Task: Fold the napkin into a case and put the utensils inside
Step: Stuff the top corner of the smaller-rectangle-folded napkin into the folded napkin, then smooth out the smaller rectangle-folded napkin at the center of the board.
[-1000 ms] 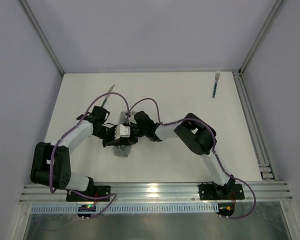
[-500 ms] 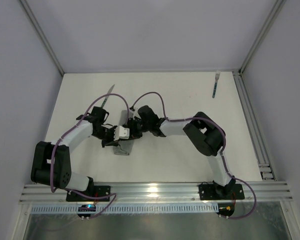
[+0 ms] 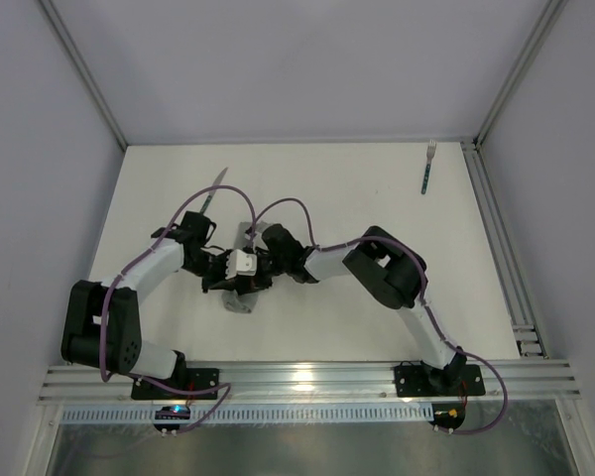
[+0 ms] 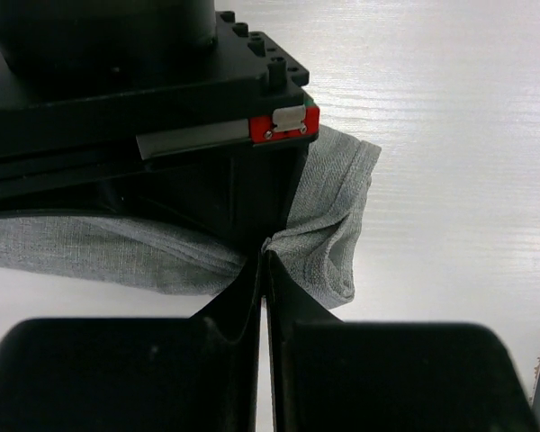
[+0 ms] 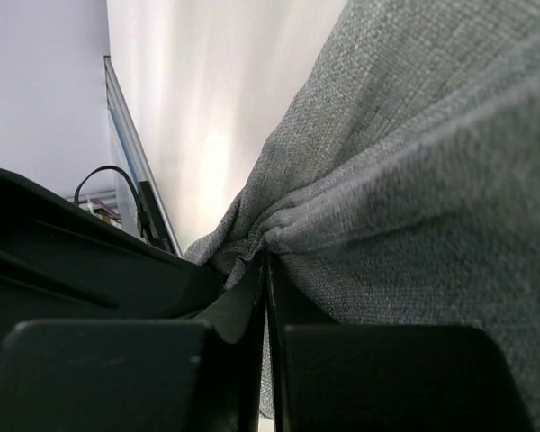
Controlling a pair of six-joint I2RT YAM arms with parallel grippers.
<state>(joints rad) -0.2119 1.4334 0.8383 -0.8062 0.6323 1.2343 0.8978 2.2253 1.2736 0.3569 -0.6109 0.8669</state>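
The grey napkin lies as a narrow folded strip mid-table, mostly hidden under both wrists. My left gripper is shut, pinching a puckered fold of the napkin at its tips. My right gripper is also shut, with a ridge of the napkin nipped between its tips. The two grippers meet head to head over the strip, left gripper and right gripper. The knife lies at the back left and the fork at the back right, both untouched on the table.
The right arm's black wrist body fills the upper left of the left wrist view, close against my left fingers. An aluminium rail runs along the table's right side, and another along the near edge.
The right arm swung back and to the right half a second ago, then returned left to the strip. Its jaws went from part open to shut on the napkin. The left arm held still.
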